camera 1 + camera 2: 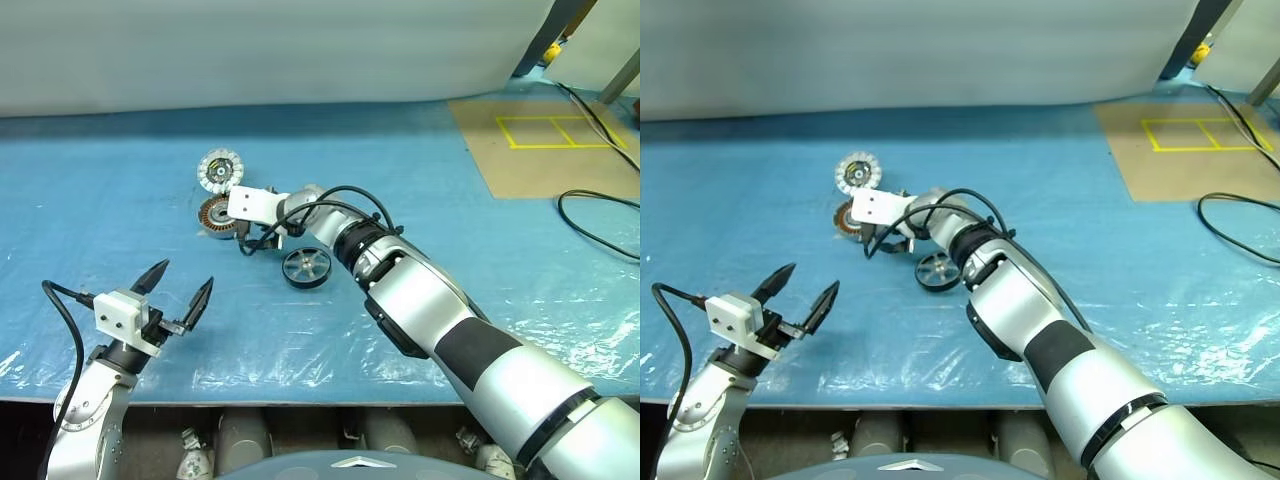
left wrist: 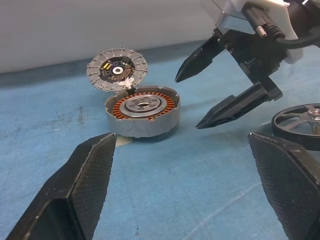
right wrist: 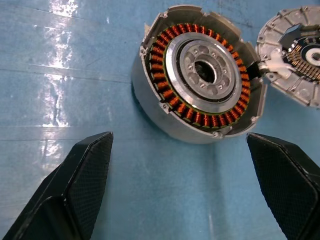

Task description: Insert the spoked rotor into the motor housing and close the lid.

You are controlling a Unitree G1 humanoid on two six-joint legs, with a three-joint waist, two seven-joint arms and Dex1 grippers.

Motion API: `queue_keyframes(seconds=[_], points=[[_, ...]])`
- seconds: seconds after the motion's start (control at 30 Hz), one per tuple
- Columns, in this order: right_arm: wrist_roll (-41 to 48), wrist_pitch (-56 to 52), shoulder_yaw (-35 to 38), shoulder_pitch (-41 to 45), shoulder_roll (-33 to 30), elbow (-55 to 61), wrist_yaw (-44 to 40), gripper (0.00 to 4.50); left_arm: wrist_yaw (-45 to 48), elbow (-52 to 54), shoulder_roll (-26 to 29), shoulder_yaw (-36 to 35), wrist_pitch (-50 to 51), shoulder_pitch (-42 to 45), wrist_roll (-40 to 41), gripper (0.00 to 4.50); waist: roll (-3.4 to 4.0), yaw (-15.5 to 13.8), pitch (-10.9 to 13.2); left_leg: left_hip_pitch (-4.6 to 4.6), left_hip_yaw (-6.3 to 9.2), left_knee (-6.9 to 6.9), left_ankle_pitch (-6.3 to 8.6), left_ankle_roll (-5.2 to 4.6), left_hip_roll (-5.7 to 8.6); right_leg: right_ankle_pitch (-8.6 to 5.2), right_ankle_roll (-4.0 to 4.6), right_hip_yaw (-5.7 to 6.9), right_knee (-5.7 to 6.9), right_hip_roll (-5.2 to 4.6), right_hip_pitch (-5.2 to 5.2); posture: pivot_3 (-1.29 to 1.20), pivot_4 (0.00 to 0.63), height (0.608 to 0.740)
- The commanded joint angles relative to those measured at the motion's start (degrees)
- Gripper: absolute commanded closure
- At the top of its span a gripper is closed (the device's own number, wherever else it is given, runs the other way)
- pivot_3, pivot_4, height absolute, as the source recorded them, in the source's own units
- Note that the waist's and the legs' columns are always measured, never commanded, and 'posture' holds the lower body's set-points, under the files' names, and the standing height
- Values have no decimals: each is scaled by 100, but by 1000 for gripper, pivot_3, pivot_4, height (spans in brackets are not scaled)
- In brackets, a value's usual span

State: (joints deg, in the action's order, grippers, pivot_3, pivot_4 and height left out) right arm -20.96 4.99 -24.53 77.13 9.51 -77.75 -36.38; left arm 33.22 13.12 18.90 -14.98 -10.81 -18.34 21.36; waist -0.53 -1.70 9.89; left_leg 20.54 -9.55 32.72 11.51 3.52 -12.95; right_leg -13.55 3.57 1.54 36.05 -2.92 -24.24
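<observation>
We see the motor housing [image 3: 200, 75] on the blue sheet [image 1: 120, 190], copper windings up. The lid [image 1: 220, 170] lies touching its far edge; the spoked rotor [image 1: 306, 267] lies near it. Our right gripper [image 2: 220, 95] hovers just beside the housing, jaws wide, empty. Our left gripper [image 1: 178, 292] hangs well apart, also spread, empty.

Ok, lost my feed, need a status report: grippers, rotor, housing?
Both grippers open, empty. Right gripper beside motor housing. Spoked rotor on the mat, not inserted. Lid open, lying behind housing. Nothing blocking.
</observation>
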Motion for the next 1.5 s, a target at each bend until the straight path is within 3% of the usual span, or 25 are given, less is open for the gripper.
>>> queue_keyframes(seconds=[0.03,0.73,1.0,1.27,1.5], points=[[-14,212,63,33,765,84,148,0,-25,210,28,-63,-90,-1,30,38,0,0,0,0,0,0,0,0,0,0,0,-1,0,0,0,0,150,740],[305,226,479,-329,1367,-6,-468,0,-492,661,-177,-37,-77,-543,-193,38,1,1,1,-14,-8,27,2,-3,-6,-12,18,-10,61,0,-9,0,150,740],[222,316,444,-294,1389,12,-284,0,-488,466,-150,-45,-134,-455,-244,38,1,3,1,-14,-10,28,2,-3,-7,-12,19,-11,61,0,-10,0,150,740],[1124,209,1295,-8,1021,259,-860,0,-72,-421,570,178,316,956,-388,38,8,-78,5,-24,-12,30,2,-3,-6,-12,19,-12,76,0,-9,0,150,740],[2134,-178,1991,-204,388,1132,-1952,0,638,-2136,1286,528,294,2648,-760,38,7,-75,4,-19,-14,37,1,-3,-3,-12,19,-16,80,1,-12,0,150,740]])
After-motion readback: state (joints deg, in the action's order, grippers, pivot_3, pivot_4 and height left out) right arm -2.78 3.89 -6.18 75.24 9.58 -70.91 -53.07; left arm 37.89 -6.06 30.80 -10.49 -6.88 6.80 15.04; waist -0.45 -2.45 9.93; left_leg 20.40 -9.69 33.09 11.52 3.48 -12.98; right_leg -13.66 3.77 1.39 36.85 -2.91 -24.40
